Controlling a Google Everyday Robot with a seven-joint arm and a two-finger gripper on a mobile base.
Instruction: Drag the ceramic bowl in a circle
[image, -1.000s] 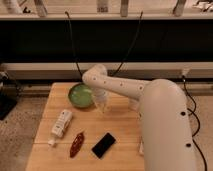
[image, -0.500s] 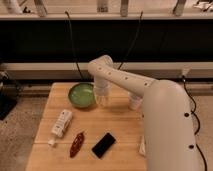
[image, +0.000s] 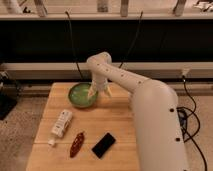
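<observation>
The green ceramic bowl (image: 80, 95) sits at the back of the wooden table (image: 120, 125), left of centre. My gripper (image: 99, 92) hangs down from the white arm (image: 120, 77) right at the bowl's right rim. Its fingers look spread, the left one (image: 92, 91) over the rim and the right one (image: 107, 92) just outside it. I cannot tell whether they touch the bowl. No plastic cup can be made out; the gripper hides the spot beside the bowl.
A white bottle (image: 61, 125) lies on its side at the table's left. A reddish-brown packet (image: 76, 144) and a black phone (image: 103, 145) lie near the front edge. Dark cables (image: 72, 40) hang behind the table. The robot's white body (image: 155, 125) covers the table's right side.
The arm's elbow has risen and the gripper has shifted slightly left, onto the bowl's right rim. The bowl has stayed in place.
</observation>
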